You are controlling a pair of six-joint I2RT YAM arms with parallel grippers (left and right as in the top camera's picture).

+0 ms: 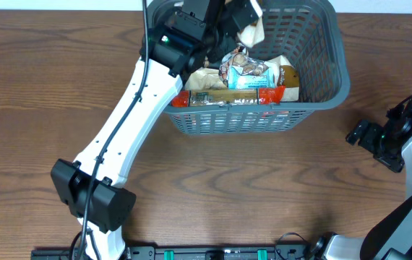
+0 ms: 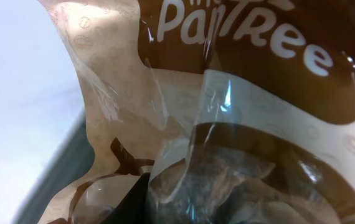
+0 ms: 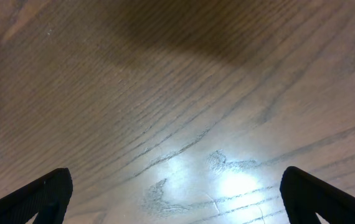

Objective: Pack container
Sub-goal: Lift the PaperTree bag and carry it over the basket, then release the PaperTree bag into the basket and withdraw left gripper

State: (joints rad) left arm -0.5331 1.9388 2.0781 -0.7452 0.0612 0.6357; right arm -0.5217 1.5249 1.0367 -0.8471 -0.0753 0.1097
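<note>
From overhead, the left pincer (image 1: 243,16) hangs over the far part of the container (image 1: 322,90), a dark grey lattice basket, and is clamped on a beige Pantree packet (image 1: 254,31) that dangles just below it. Nearer than the pincer, inside the basket, lie a light-blue packet (image 1: 249,74) and a red-edged box (image 1: 228,97). The right pincer (image 1: 358,135) is well off to the basket's right, low over the wooden table (image 1: 40,94).

The left wrist view is filled by the Pantree packet (image 2: 240,93), brown and beige with a clear window. One of the pincer's own dark fingers shows at the bottom edge.

In the right wrist view the right pincer (image 3: 177,193) is spread wide, its dark fingers (image 3: 43,198) at either lower corner, with bare table (image 3: 184,93) ahead.
</note>
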